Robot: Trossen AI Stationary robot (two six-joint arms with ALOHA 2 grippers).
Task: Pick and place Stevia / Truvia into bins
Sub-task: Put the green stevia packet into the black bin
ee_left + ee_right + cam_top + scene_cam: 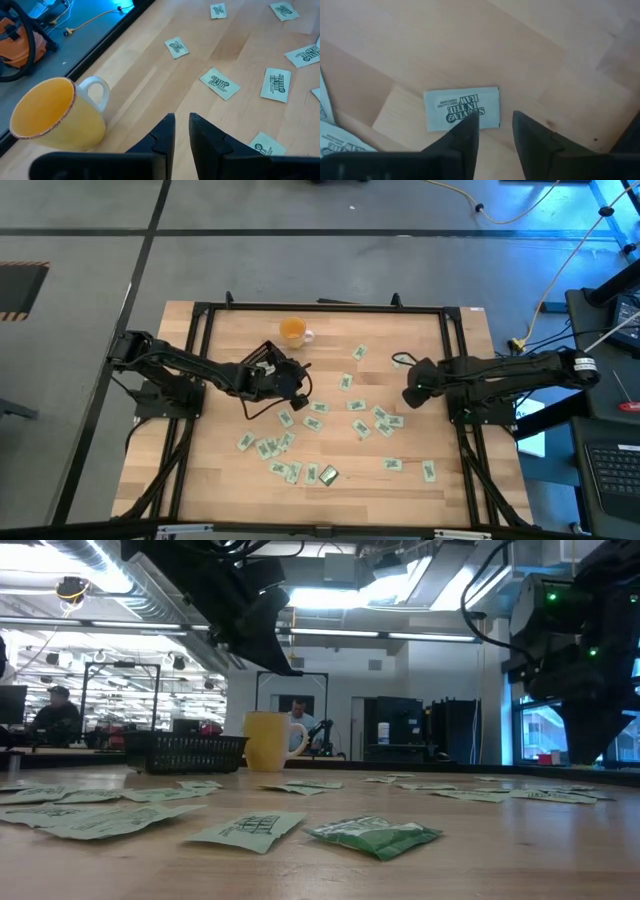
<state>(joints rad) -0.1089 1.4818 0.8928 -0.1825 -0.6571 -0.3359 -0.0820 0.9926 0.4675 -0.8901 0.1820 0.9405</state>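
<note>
Right gripper (495, 132): fingers slightly parted, empty, poised over one Stevia sachet (461, 108) flat on the wooden table (420, 350). Left gripper (181, 132): fingers (162, 135) nearly closed, narrow gap, holding nothing, beside the yellow-orange mug (52, 114). Black mesh tray (186, 751) just beside the mug. Further sachets (318, 423) scattered between both arms.

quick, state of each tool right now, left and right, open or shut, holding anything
Left tool: fingers slightly apart, nothing between them, near the yellow cup.
Right tool: open, empty, just above a Stevia sachet lying on the table.
</note>
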